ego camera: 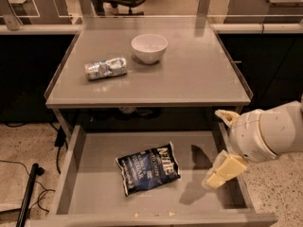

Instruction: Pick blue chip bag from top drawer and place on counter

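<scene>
One bulky white arm point(267, 135) angled its cream gripper point(218, 175) down over the grey metal top drawer's point(94, 174) right side, jaws wide open.

Layout about the top drawer point(94, 193)

Near the drawer's middle lies the blue chip bag point(147, 168); gripper point(223, 171) over its right side; counter point(189, 74) behind and above it, bearing packet point(105, 68) leftward, bowl point(149, 48) nearer centre

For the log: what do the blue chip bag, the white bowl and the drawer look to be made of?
The blue chip bag: glossy plastic film, judging by sheen and creases. The bowl: probably glazed ceramic, smooth white; could be plastic. The top drawer: matte grey metal, thin folded walls. The gripper hangs over the drawer's right side, cream-coloured, likely plastic.
</scene>
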You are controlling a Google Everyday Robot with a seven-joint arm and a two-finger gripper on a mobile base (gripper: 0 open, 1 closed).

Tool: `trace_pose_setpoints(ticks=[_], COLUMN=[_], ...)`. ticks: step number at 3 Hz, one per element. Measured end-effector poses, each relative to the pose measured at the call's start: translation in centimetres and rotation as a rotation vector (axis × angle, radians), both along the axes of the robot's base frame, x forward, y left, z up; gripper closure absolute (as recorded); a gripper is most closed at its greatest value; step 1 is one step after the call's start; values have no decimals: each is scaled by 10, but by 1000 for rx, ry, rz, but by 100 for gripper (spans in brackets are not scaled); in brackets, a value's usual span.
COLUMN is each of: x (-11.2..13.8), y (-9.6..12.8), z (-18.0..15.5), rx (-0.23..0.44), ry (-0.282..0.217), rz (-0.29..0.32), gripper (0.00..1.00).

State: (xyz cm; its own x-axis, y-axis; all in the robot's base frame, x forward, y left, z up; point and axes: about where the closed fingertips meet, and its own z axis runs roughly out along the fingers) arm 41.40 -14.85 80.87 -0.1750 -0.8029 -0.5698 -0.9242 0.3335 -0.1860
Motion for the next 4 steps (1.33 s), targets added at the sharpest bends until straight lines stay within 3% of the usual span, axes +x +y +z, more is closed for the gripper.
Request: trace_pose_setpoints(ticks=[2,4], x=[0,11], y=[7,41], z=[-11,-89], rx=[5,42], ry=[20,121], rz=[15,53], gripper=[0,0])
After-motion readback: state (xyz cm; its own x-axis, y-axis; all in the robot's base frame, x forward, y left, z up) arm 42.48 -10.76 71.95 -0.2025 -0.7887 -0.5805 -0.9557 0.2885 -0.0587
